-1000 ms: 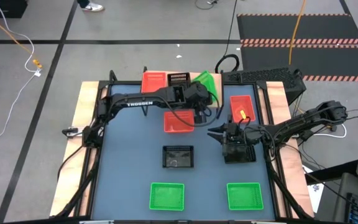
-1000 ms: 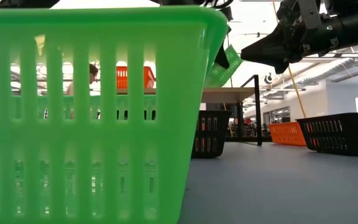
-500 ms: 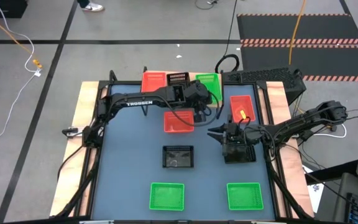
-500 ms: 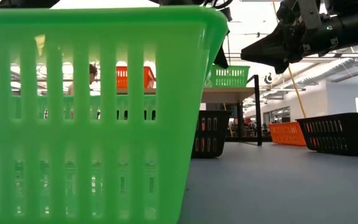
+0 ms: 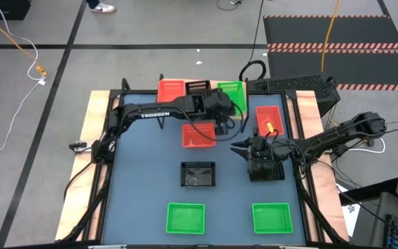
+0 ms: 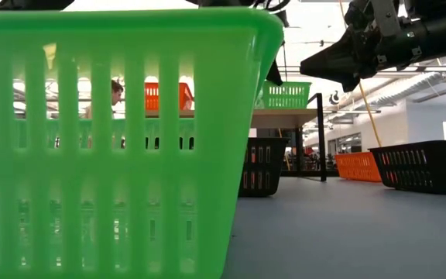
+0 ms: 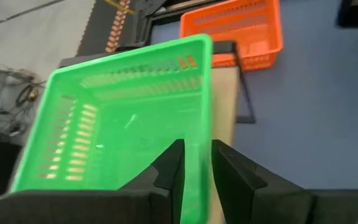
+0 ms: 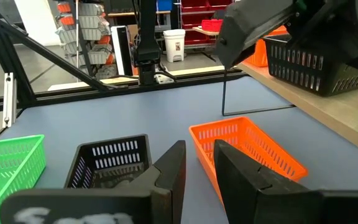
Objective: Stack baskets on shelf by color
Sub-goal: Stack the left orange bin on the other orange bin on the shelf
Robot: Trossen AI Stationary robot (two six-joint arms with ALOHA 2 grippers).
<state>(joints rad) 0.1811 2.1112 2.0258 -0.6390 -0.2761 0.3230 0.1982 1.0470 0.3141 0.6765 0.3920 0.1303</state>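
Three baskets sit in a row on the shelf (image 5: pixel 185 101) at the far edge of the table (image 5: pixel 144 173): a red shelf basket (image 5: pixel 171 90) on the left, a black shelf basket (image 5: pixel 197 86) in the middle and a green shelf basket (image 7: pixel 123 124) on the right. The left tool (image 7: pixel 196 149) reaches over the shelf's right end and straddles the near wall of the green shelf basket (whether it pinches that wall or merely stands around it, I cannot tell). The right tool (image 8: pixel 199 149) hovers above the table's right half, jaws slightly apart with nothing between them.

Six more baskets lie on the table. A red middle basket (image 5: pixel 197 136) is just in front of the shelf, and a red right basket (image 5: pixel 269 120) is to the right of it. A black centre basket (image 5: pixel 197 174) sits mid-table, and a black right basket (image 5: pixel 264 171) lies below the right arm. A green left basket (image 5: pixel 186 217) and a green right basket (image 5: pixel 273 218) sit at the near edge, well apart.
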